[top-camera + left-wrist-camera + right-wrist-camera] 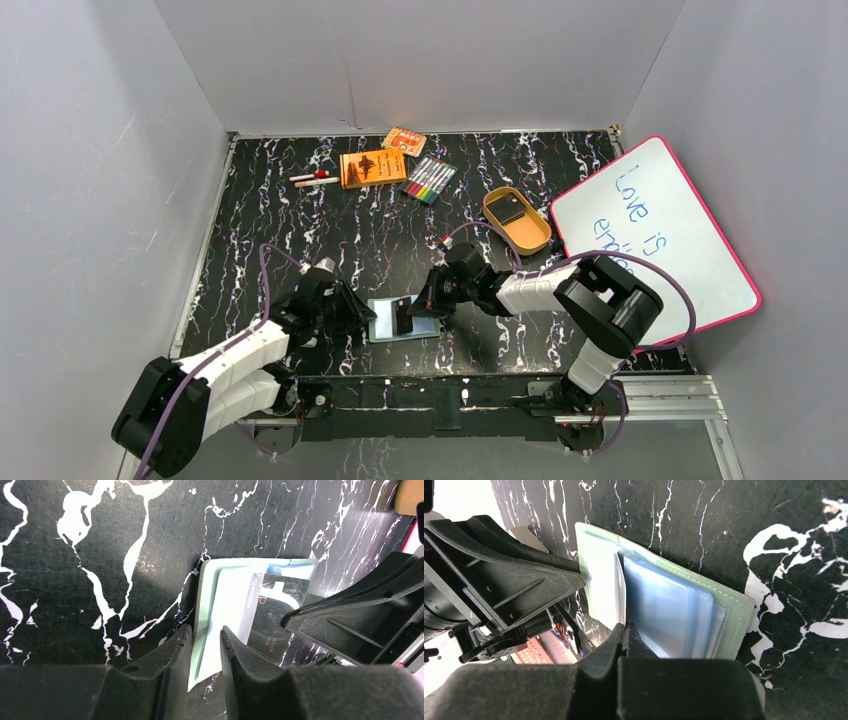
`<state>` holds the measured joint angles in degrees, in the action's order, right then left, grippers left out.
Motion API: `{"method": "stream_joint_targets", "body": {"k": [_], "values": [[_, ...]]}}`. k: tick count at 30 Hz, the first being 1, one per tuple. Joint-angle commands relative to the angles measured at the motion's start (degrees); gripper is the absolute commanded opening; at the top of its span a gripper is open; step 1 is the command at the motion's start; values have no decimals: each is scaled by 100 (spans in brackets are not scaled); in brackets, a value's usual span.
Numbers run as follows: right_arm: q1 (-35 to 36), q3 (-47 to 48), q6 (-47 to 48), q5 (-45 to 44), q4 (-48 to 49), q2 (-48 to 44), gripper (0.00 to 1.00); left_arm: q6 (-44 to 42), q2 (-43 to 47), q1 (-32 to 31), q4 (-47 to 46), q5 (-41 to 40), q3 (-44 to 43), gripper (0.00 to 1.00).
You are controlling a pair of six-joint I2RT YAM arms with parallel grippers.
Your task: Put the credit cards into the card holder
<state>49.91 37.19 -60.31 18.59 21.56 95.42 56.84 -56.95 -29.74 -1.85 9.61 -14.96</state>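
Note:
The card holder [382, 324] lies open on the black marbled table between my two grippers, sage-green cover [736, 622] down and pale blue sleeves [664, 607] up. My right gripper [625, 626] is shut on a dark credit card [272, 615], held on edge over the sleeves [403, 316]. In the right wrist view the card [620, 587] shows edge-on as a thin pale strip. My left gripper [206, 631] stands at the holder's left edge [202, 605], its jaws a narrow gap apart with the green rim showing between them. Another dark card [512, 210] lies in the tan tray.
The tan oval tray [537, 238] sits at the back right, next to a pink-edged whiteboard [660, 230]. Two orange boxes [372, 167] [403, 141], a pack of coloured markers [429, 180] and two pens [315, 179] lie along the back. Grey walls enclose the table.

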Motion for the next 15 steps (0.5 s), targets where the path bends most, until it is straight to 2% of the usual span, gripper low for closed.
{"method": "stream_joint_targets", "body": {"k": [1, 15], "values": [[51, 116, 53, -63, -18, 0, 0, 10, -53, -15, 49, -1, 123, 25], [80, 84, -166, 284, 510, 332, 0, 35, -155, -16, -53, 63, 138, 23]]}}
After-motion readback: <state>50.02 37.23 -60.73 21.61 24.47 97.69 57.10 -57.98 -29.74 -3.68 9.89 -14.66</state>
